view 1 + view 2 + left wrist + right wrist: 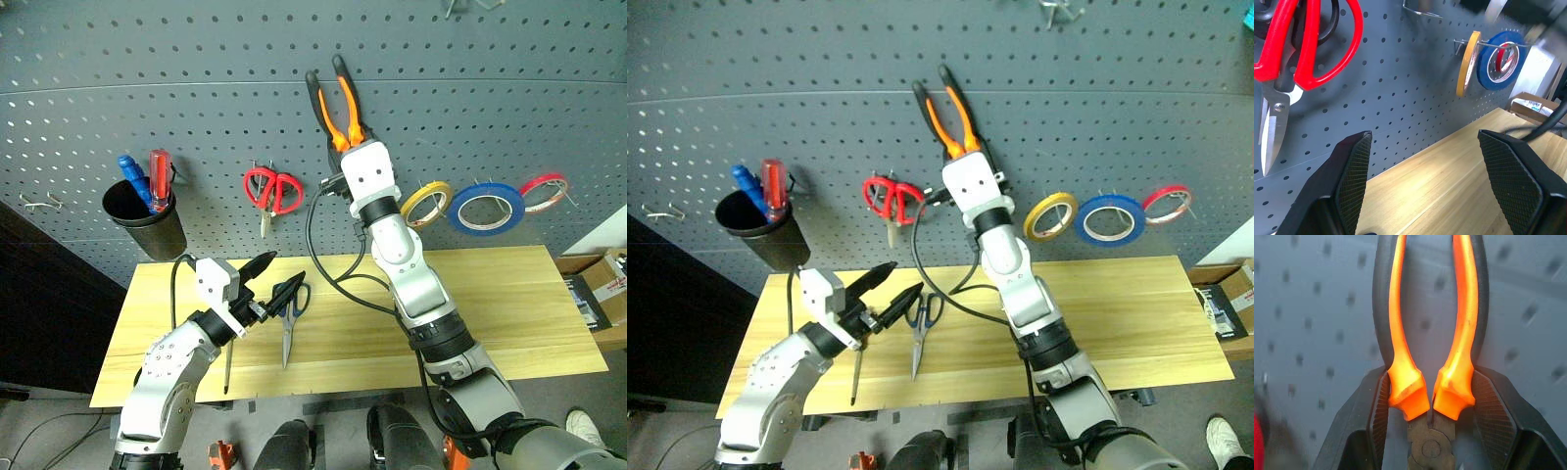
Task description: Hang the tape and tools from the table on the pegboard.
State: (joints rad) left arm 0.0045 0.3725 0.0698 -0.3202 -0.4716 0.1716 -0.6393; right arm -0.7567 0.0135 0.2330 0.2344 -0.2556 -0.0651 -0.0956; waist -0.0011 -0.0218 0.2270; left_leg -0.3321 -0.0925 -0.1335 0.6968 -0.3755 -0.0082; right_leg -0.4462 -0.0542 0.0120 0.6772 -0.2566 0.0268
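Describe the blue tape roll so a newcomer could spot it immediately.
Look at the grey pegboard behind the table; to the right of the raised right gripper, three rolls hang in a row. The blue tape is the middle one, between a yellow roll and a red roll.

The pliers [339, 108] with orange-and-black handles are held upright against the dark grey pegboard [196, 59], handles up. The blue tape [485, 209] is hung on a pegboard hook. The dark-blue-handled scissors [291, 318] and slim screwdriver [228, 367] are laid on the light wood table [509, 304]
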